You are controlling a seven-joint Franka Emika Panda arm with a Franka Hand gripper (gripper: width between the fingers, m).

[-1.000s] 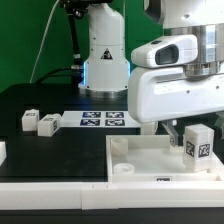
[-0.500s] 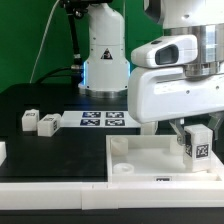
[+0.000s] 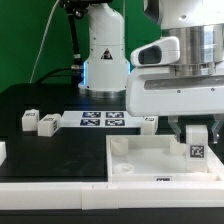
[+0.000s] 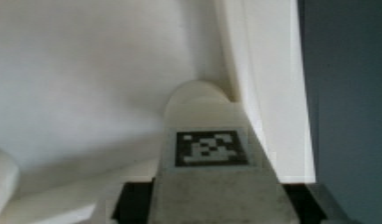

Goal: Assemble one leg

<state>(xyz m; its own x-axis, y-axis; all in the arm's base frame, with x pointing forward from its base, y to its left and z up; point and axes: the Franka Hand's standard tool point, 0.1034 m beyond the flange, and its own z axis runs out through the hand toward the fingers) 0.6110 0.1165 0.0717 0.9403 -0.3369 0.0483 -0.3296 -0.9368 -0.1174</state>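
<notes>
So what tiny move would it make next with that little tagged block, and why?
Probably a small opening of the gripper to let it go. The end effector holds the leg upright over the white tray piece, near its corner on the exterior view's right; whether it is seated yet can't be told.

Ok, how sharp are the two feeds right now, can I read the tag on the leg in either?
Exterior view: evenly lit and fairly sharp; the leg in the gripper shows its tag small but distinct, no glare. Wrist view: soft and low in contrast; the leg fills the foreground slightly blurred, its tag pattern still legible, the white tray behind washed out.
</notes>
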